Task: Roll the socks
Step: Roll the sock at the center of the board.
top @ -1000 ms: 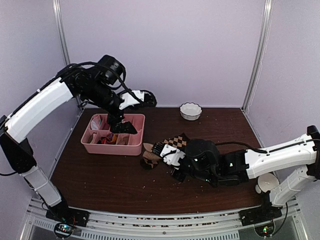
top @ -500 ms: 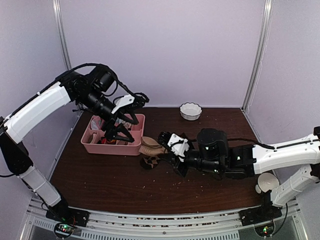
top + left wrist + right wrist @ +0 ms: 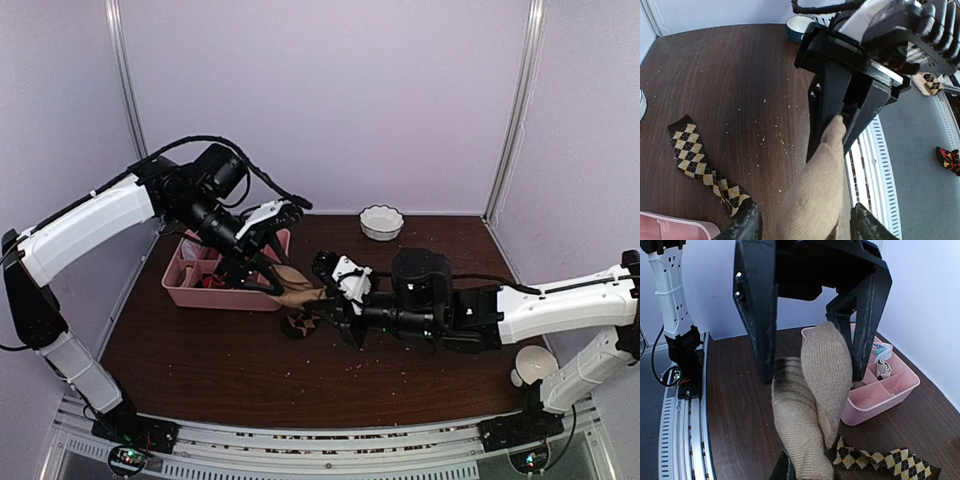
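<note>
Left wrist view: tan sock (image 3: pixel 815 190) stretches lengthwise from the right gripper (image 3: pixel 837 131), jaws pinching its tip, back between the spread jaws of the left gripper (image 3: pixel 807 227).

Tan sock (image 3: pixel 300 293) between left fingers (image 3: pixel 256 266) and right fingers (image 3: pixel 327 305), just beside pink divided tray (image 3: pixel 220 298) (colourful bundles (image 3: pixel 208 281) inside); white bowl (image 3: pixel 381 222) well apart on dark surface (image 3: pixel 200 370).

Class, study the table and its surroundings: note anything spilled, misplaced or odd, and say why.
Pale crumbs are scattered over the dark table, like a spill. A tan patterned sock and a red patterned sock seem to lie off it, on the grey floor.
</note>
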